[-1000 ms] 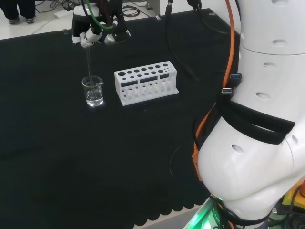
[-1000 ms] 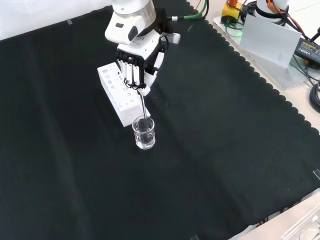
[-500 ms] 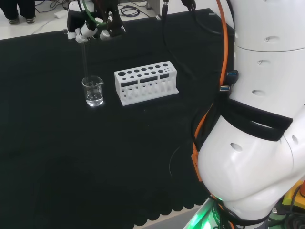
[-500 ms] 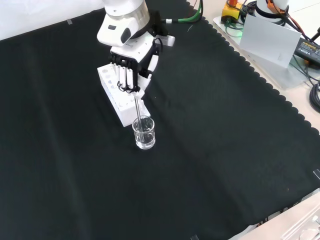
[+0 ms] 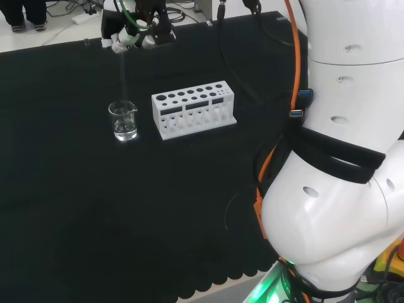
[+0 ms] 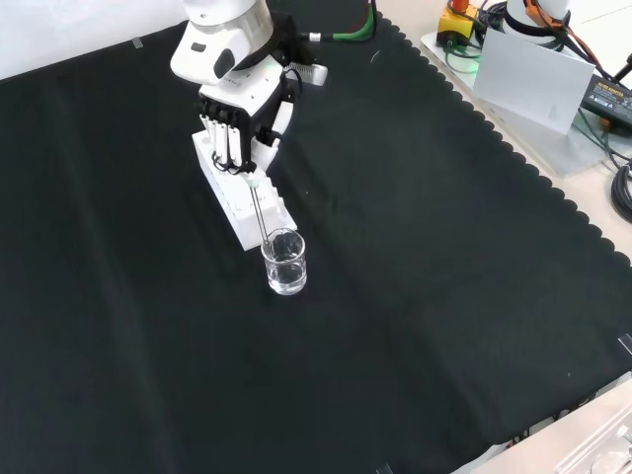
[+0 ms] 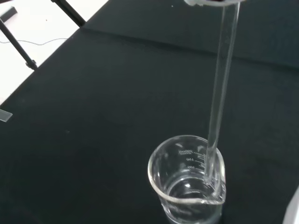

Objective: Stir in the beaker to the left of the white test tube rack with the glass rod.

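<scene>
In the head view, the beaker (image 5: 123,120) stands on the black cloth (image 5: 95,208), just beside the test tube rack (image 5: 194,108), on its left. The hand (image 5: 136,35) is above and behind the beaker. The glass rod (image 7: 220,88) goes down from the hand into the beaker, near its wall.

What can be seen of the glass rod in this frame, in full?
The thin, straight, clear glass rod hangs nearly upright from the black and white hand, whose fingers are curled round its upper end. In the wrist view its lower tip reaches down inside the small clear glass beaker, close to the wall beside the printed scale, above a little clear liquid at the bottom; whether it touches glass or liquid cannot be told. In the front view the rod slants slightly from the hand down to the beaker's mouth.
</scene>
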Controlling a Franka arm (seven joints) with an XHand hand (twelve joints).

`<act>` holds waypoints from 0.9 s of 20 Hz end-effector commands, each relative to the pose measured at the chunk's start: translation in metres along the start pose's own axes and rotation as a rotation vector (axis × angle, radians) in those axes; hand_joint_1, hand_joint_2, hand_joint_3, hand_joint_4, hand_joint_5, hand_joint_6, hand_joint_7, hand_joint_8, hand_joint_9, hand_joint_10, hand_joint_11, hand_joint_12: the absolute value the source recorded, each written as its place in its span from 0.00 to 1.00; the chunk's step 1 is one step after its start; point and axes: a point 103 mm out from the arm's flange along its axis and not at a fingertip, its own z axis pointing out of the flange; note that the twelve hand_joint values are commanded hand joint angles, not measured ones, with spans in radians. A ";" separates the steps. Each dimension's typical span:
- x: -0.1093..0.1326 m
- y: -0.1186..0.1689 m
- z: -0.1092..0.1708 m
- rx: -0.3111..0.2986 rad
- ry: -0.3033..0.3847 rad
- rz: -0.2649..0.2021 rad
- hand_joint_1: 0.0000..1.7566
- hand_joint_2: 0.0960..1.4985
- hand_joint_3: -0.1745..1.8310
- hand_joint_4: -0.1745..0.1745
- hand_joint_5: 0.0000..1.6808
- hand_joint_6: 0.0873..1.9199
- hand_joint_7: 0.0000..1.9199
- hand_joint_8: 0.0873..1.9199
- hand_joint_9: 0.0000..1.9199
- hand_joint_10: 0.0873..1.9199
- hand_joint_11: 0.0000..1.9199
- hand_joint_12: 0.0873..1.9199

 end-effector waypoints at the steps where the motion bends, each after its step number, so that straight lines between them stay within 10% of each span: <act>1: -0.004 -0.020 0.003 0.020 -0.016 0.019 0.80 0.70 0.09 0.00 0.64 0.22 0.48 0.56 0.57 0.59 0.78 0.31; 18: 0.053 -0.006 0.012 0.024 -0.022 -0.059 0.80 0.70 0.09 0.00 0.63 0.22 0.49 0.55 0.57 0.60 0.78 0.31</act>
